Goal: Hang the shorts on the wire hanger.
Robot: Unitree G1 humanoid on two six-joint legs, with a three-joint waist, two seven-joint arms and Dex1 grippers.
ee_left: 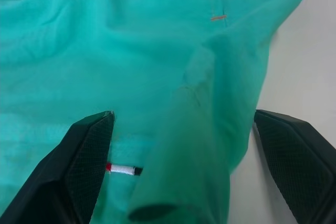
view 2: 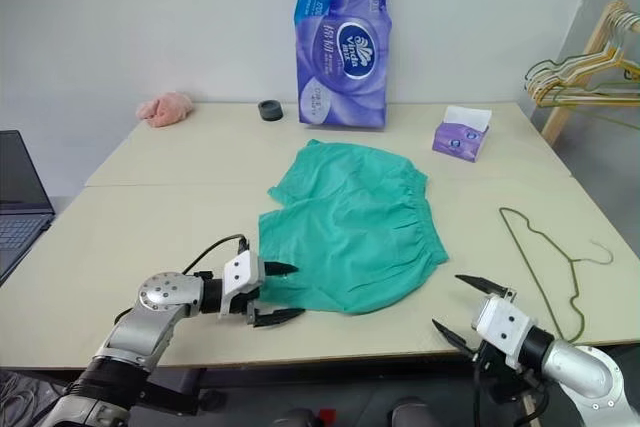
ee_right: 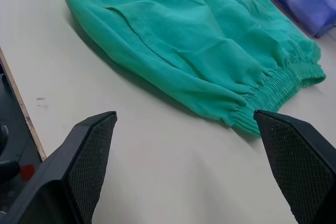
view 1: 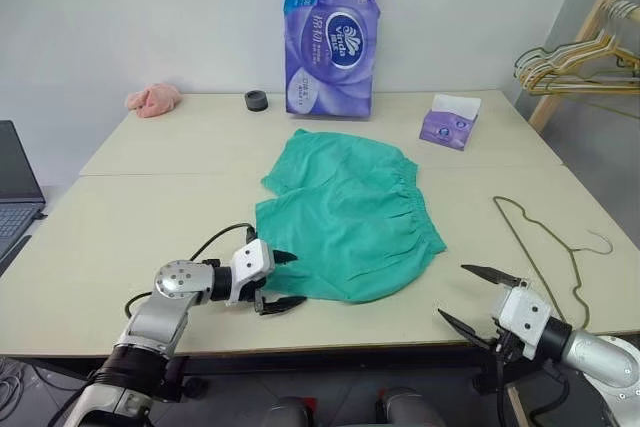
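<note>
The teal-green shorts (view 1: 350,212) lie flat in the middle of the table, with the gathered waistband toward the right. My left gripper (view 1: 297,280) is open at their near left corner. Its two black fingers (ee_left: 86,150) straddle a fold of the fabric (ee_left: 199,103) without pinching it. The thin olive wire hanger (view 1: 545,247) lies flat on the table to the right of the shorts, hook toward the right edge. My right gripper (view 1: 453,292) stands open at the table's front edge. It sits between shorts and hanger and touches neither. Its wrist view faces the waistband (ee_right: 283,77).
A tall purple tissue pack (view 1: 333,37), a small tissue box (view 1: 449,122), a black roll (view 1: 257,101) and a pink cloth lump (view 1: 153,99) stand along the back. A laptop (view 1: 15,187) sits at the left. A wooden rail of hangers (view 1: 580,57) is at the right.
</note>
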